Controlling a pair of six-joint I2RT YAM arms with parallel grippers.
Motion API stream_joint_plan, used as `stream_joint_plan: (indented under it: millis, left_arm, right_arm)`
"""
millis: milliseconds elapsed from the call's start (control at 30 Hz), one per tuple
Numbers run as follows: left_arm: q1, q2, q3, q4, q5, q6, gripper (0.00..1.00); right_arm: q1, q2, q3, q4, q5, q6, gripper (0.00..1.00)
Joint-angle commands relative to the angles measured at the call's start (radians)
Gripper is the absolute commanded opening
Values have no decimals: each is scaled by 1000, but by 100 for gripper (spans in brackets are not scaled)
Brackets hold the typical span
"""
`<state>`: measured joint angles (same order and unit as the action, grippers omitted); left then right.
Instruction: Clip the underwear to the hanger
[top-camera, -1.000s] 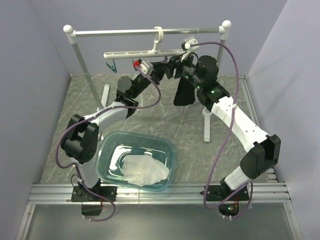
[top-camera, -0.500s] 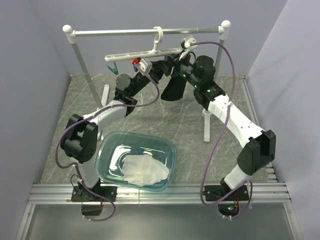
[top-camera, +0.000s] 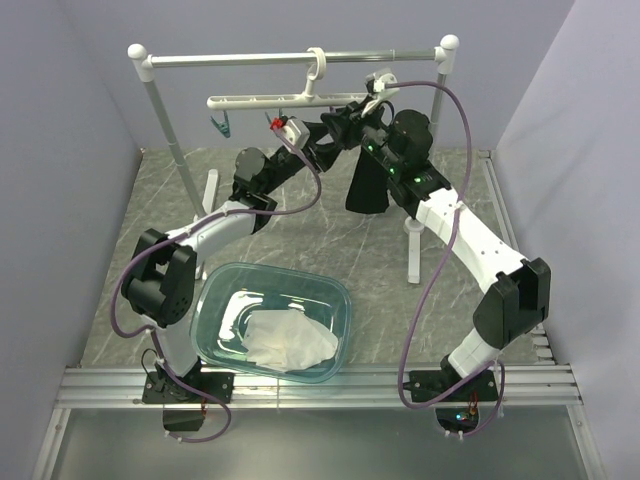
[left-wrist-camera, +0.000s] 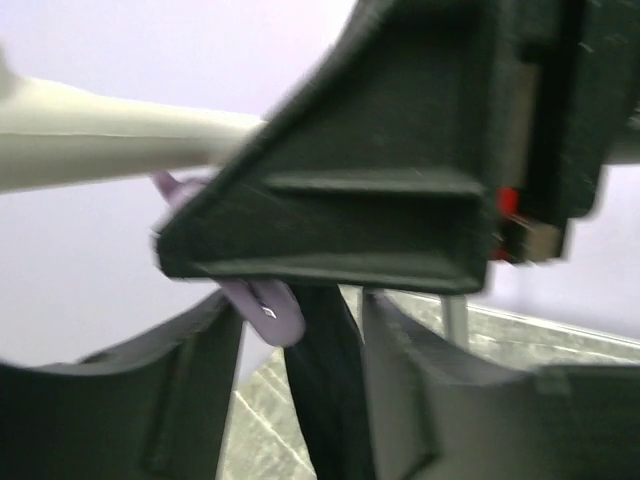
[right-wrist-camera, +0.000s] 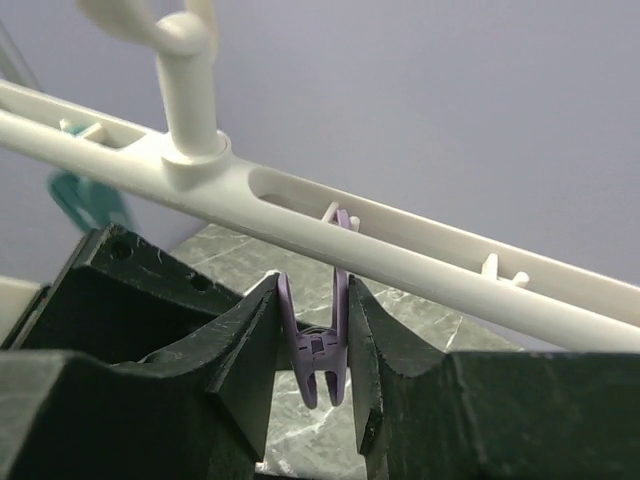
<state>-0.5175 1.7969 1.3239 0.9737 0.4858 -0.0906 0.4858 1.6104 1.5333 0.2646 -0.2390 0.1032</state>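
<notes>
A: At the far edge of the bench (top-camera: 300, 235), which step is this?
B: The clipping, I'd say. The left gripper (left-wrist-camera: 298, 330) stands half open around the hanging underwear (top-camera: 368, 185) without pinching it. The right gripper (right-wrist-camera: 312, 300) squeezes the purple peg (right-wrist-camera: 318, 370) on the hanger (top-camera: 270, 100).
A: Next?
B: Probably feed the cloth's top edge into the peg's mouth, then release. I can't tell whether it's caught.

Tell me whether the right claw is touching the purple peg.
Touching. In the right wrist view, the right claw squeezes the purple peg on both sides.
</notes>
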Motion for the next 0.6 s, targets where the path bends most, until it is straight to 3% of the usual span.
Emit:
stream_joint_plan:
  millis: [0, 367, 567]
  left_arm:
    - [-21, -37, -11, 10, 45, -15, 57]
    - [-19, -48, -5, 40, -55, -29, 57]
    - [-19, -50, 21, 34, -133, -46, 50]
  right_arm:
    - [-16, 11, 67, 61, 9, 42, 0]
    - [-35, 5, 67, 59, -82, 147, 0]
    - [-39, -6, 39, 61, -115, 200, 0]
